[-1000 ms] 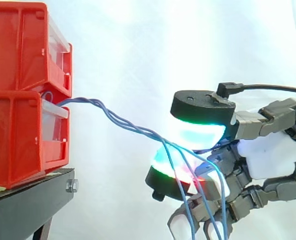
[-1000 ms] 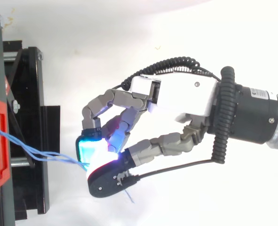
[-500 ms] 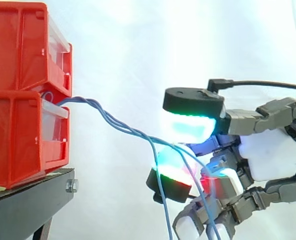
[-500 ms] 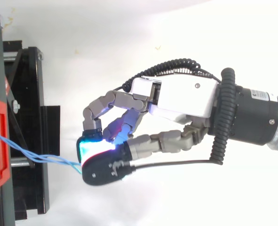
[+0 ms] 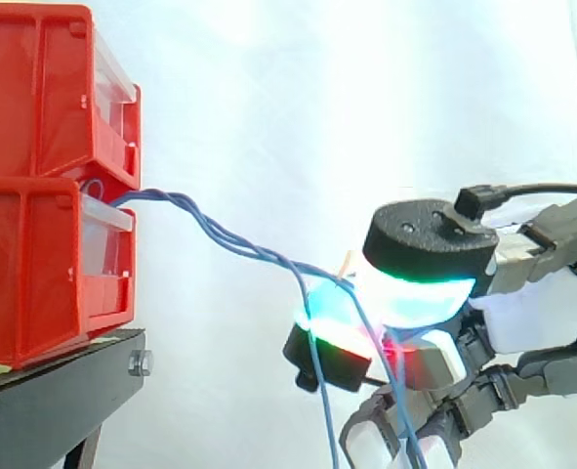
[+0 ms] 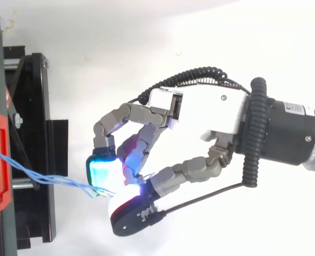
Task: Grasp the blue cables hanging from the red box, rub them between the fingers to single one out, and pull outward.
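Several thin blue cables (image 5: pixel 229 239) come twisted out of the lower red box (image 5: pixel 34 264) and slope down to my hand (image 5: pixel 532 313) on the right. The thumb's black-backed pad, glowing green and cyan, presses down over a lower glowing fingertip (image 5: pixel 332 332), and the strands pass between them. Below the pinch the loose ends hang down, one strand apart on the left. From above, the cables (image 6: pixel 45 178) run from the left edge to the cyan fingertip (image 6: pixel 101 170) of the hand (image 6: pixel 200 106).
A second red box (image 5: pixel 34 88) is stacked on the lower one, both on a black stand (image 5: pixel 54 401) at the left. A white curtain hangs behind. In the top view the stand's frame (image 6: pixel 34 133) lies just left of the fingertips.
The thumb pad slid left over the finger pad, then back right and lower. One strand has dropped free on the left of the pinch. The boxes have not moved.
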Robot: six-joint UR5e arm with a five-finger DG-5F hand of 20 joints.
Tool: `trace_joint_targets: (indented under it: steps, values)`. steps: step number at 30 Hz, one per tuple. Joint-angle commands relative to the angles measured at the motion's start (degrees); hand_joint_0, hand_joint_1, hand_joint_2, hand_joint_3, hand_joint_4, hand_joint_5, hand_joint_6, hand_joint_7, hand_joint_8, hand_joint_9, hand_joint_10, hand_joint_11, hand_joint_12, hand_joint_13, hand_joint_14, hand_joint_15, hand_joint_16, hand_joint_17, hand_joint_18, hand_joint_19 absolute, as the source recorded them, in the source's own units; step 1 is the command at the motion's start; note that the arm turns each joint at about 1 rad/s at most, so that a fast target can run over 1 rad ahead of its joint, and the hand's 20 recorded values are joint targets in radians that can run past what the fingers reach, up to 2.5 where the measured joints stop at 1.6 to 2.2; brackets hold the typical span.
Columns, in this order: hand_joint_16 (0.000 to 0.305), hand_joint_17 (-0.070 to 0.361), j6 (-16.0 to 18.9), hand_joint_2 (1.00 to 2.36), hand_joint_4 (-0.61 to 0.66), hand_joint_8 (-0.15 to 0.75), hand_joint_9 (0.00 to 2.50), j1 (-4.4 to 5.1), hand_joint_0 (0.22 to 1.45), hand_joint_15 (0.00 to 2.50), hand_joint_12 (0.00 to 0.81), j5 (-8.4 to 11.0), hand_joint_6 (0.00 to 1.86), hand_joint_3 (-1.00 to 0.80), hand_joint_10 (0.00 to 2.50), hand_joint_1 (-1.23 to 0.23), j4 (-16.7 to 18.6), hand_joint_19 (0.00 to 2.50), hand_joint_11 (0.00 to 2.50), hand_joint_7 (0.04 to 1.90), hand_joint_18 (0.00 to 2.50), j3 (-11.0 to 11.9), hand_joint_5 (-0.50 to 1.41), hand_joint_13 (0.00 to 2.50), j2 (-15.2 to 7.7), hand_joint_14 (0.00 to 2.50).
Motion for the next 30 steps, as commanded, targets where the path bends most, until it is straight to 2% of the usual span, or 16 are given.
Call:
trace_joint_targets:
  steps: [1,3,6,7,9,14,15,17,21,26,30]
  values:
    - [0.035,0.080,0.0,1.00,-0.07,0.186,1.20,0.01,0.72,0.50,0.219,0.00,0.91,-0.47,0.02,-0.93,0.0,0.59,0.89,1.17,0.81,0.1,-0.12,0.83,0.0,0.02]
    - [0.035,0.079,0.0,1.01,-0.08,0.187,1.21,0.01,0.73,0.50,0.211,0.00,0.92,-0.39,0.03,-0.92,0.0,0.58,0.91,1.23,0.82,0.1,-0.12,0.83,0.0,0.02]
    - [0.034,0.077,0.1,1.01,-0.11,0.189,1.24,0.01,0.72,0.51,0.200,0.00,0.95,-0.32,0.02,-0.90,0.0,0.59,0.92,1.18,0.83,0.1,-0.12,0.86,0.0,0.02]
    - [0.034,0.076,0.1,1.01,-0.12,0.189,1.24,0.01,0.69,0.51,0.200,0.00,0.95,-0.30,0.03,-0.86,0.0,0.58,0.90,1.10,0.83,0.1,-0.12,0.86,0.0,0.02]
    - [0.046,0.102,0.2,1.00,-0.07,0.225,1.28,0.01,0.62,0.44,0.250,0.00,0.91,-0.24,0.02,-0.82,0.0,0.54,0.75,1.07,0.90,0.1,-0.11,0.86,0.0,0.02]
    - [0.051,0.115,0.2,1.00,0.01,0.223,1.23,0.01,0.59,0.38,0.259,0.00,0.83,-0.19,0.02,-0.52,0.0,0.53,0.59,0.96,0.89,0.1,-0.10,0.80,0.0,0.02]
    - [0.051,0.115,0.2,1.00,0.03,0.226,1.22,0.01,0.59,0.38,0.256,0.00,0.78,-0.18,0.02,-0.51,0.0,0.53,0.57,1.01,0.88,0.1,-0.08,0.79,0.0,0.02]
    - [0.051,0.115,0.2,1.00,0.06,0.221,1.21,0.01,0.60,0.38,0.254,0.00,0.70,-0.16,0.02,-0.50,0.0,0.53,0.56,1.14,0.87,0.1,-0.07,0.79,0.0,0.01]
    - [0.046,0.103,0.2,1.01,0.09,0.201,1.15,0.01,0.62,0.41,0.234,0.00,0.63,-0.14,0.02,-0.55,0.0,0.57,0.60,1.20,0.81,0.1,-0.07,0.76,0.0,0.02]
    - [0.042,0.094,0.2,1.02,0.11,0.186,1.12,0.01,0.62,0.45,0.223,0.00,0.65,-0.14,0.02,-0.61,0.0,0.59,0.67,1.16,0.78,0.1,-0.08,0.75,0.0,0.02]
    - [0.044,0.098,0.2,1.02,0.13,0.207,1.12,0.01,0.59,0.46,0.242,0.00,0.75,-0.14,0.02,-0.68,0.0,0.58,0.75,1.08,0.79,0.1,-0.12,0.76,0.0,0.02]
